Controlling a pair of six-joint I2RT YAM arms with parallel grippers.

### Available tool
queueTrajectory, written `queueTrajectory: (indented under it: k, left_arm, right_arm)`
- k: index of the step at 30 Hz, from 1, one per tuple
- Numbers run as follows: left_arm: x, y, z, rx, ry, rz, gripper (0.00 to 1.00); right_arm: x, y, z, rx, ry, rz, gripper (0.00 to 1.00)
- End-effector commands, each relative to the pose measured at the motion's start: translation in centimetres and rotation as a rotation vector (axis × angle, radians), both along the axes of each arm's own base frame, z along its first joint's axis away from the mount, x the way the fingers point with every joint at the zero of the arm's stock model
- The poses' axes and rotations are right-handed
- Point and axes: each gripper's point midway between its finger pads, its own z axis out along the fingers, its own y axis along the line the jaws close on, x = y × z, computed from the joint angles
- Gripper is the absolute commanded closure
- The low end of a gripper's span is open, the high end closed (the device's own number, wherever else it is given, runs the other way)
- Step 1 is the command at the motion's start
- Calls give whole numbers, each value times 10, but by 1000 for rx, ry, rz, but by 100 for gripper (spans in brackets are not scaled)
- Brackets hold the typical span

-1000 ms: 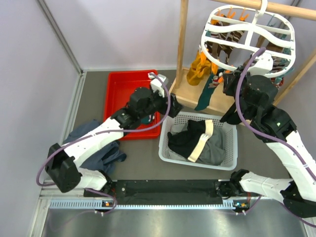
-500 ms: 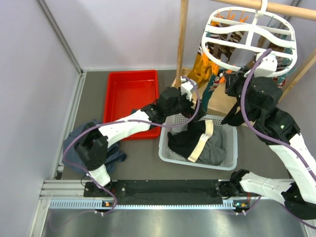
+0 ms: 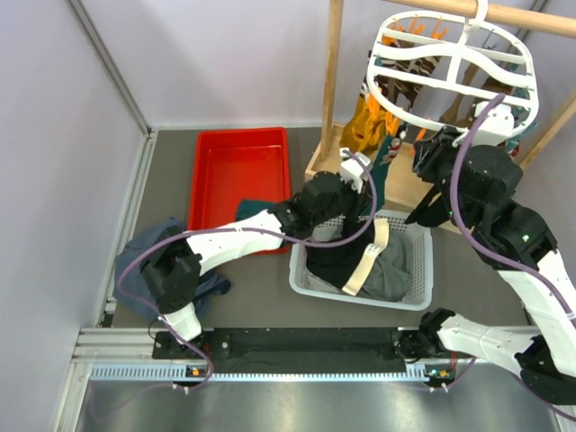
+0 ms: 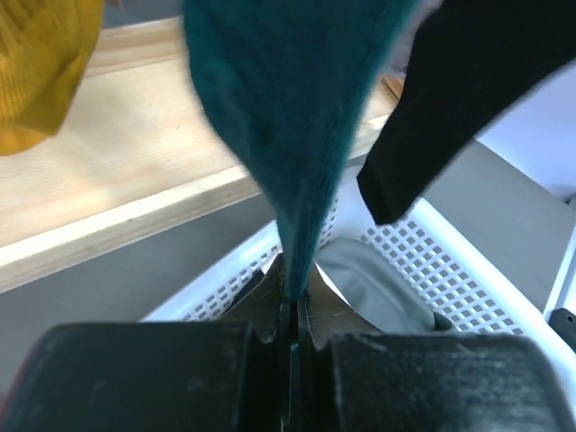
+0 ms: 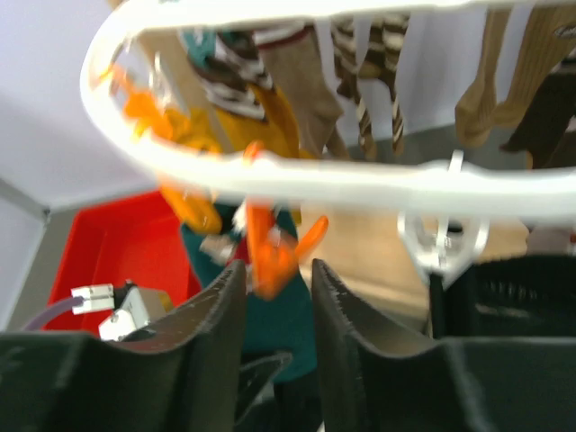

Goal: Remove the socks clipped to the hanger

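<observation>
Left end effector was swung under teal sock, toe clamped | sock hung straight above | right end effector parted at orange clip

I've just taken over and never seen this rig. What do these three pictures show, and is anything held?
Two robot arms with two-finger grippers work at a table. The wide picture looks down from above and behind them; the other two come from wrist cameras. On the table: a red tray, a white basket of clothes, a blue-grey garment. A white clip hanger with socks hangs on a wooden rack. The left gripper is shut on the lower end of a teal sock. The right gripper has its fingers slightly apart beside an orange clip; whether they press it is unclear.
</observation>
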Motion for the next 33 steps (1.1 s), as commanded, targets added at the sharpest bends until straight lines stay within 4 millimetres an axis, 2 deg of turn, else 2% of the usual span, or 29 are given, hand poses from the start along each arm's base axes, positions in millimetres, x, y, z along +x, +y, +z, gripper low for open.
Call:
queueTrajectory:
  k: [1, 2, 4, 6, 9, 12, 14, 20, 28, 31, 33]
  left_arm:
    - [-14, 9, 61, -91, -175, 103, 100]
    - [-15, 13, 63, -82, -198, 131, 100]
    - [-25, 12, 66, -80, -221, 147, 100]
    - [-25, 17, 69, -63, -251, 199, 100]
    - [-32, 19, 72, -59, -277, 224, 100]
    - [-39, 13, 73, -56, -289, 223, 100]
    - [-43, 10, 76, -57, -297, 219, 100]
    - [-48, 6, 80, -57, -305, 217, 100]
    - [-51, 6, 85, -57, -316, 225, 100]
    - [-52, 5, 86, -59, -317, 222, 100]
    - [-52, 4, 86, -61, -316, 221, 100]
  right_arm:
    - [-28, -9, 10, 23, 20, 57, 59]
    - [-31, -8, 10, 21, 29, 75, 57]
    - [-37, -8, 22, 43, 11, 93, 52]
    - [-42, -8, 33, 63, -6, 118, 50]
    - [-44, -7, 47, 79, -24, 124, 49]
    - [-36, 1, 54, 61, -13, 132, 45]
    - [-25, 9, 48, 31, 18, 131, 43]
    - [-10, 14, 49, -4, 17, 89, 39]
    - [10, 40, 36, -54, 41, 124, 38]
    - [17, 44, 30, -81, 60, 104, 38]
    - [20, 40, 28, -95, 65, 69, 38]
